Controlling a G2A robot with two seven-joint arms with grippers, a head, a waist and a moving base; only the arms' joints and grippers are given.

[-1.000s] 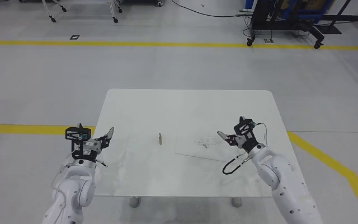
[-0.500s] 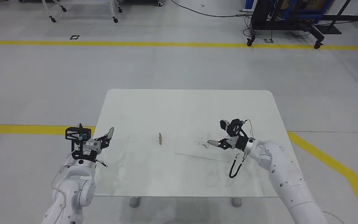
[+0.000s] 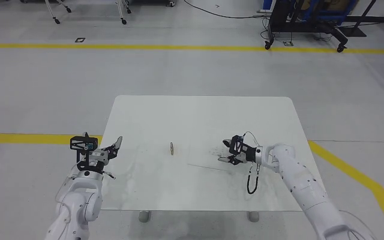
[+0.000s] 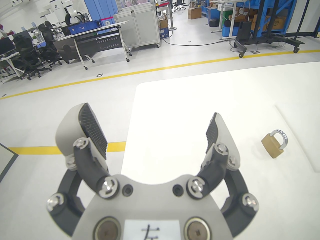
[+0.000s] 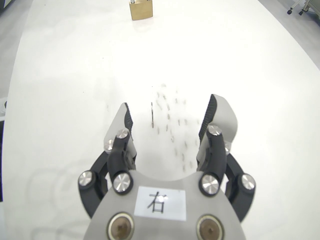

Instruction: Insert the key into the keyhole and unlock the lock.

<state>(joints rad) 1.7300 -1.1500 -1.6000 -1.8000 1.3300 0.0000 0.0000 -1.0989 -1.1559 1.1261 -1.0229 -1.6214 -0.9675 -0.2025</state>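
Key point(image 5: 152, 114) first. In the right wrist view it is a thin metal sliver on the table point(image 5: 62, 51), seen edge-on and too slim for me to make out the teeth. It lies just ahead of the right gripper point(image 5: 170, 104), inside the gap between the two fingers but closer to one pad than the other. Its long axis runs straight out from the gripper, along the line toward the padlock point(image 5: 141, 9).

The right gripper is spread wide and holds nothing. Its pads sit either side of the key and touch neither face. My read is that the pick-up turns on this one relation, flat faces toward the pads and the length pointing away, so a small shift to centre it should come before any squeeze.

The padlock appears to stand on its base near the middle of the table point(image 3: 204, 114), shackle up and closed, well apart from the key. I cannot see which way the keyhole faces. In the top view the padlock point(image 3: 171, 148) sits between the two arms, and the right gripper point(image 3: 228, 152) is by far the nearer one to the key.

The left gripper point(image 4: 150, 113) hangs at the table's edge, also wide open and empty, with the padlock point(image 4: 273, 144) off to one side of it.

The table is white and glossy, with dark scuff marks point(image 5: 175, 126) around the key — slippery, I'd guess. Beyond it is pale workshop floor with yellow lines point(image 3: 180, 46), plus shelving and desks further off
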